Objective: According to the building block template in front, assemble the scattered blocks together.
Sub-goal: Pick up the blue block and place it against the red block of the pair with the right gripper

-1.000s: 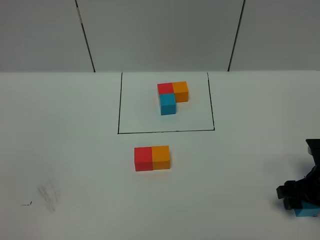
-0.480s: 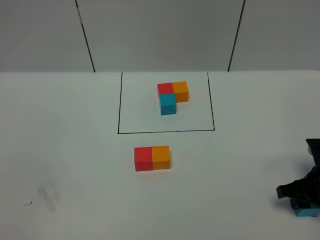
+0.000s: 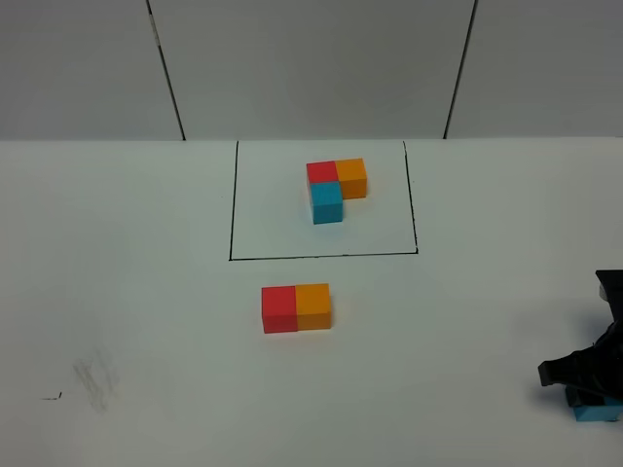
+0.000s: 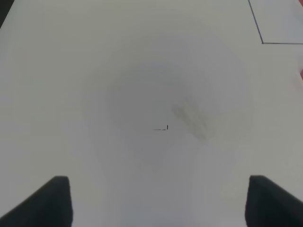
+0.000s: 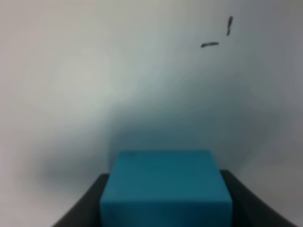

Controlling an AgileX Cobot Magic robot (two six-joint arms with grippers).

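Blue, rigid and probably light, the loose cube [image 5: 165,189] sits near the right front edge of the table [image 3: 146,292], well apart from the red-orange pair [image 3: 296,307], with the right gripper [image 3: 589,394] clamped across its flat opposite sides.

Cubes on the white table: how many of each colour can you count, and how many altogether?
Red: 2 (red template cube, loose red cube)
Orange: 2 (orange template cube, loose orange cube)
Blue: 2 (blue template cube, loose blue cube)
Total: 6
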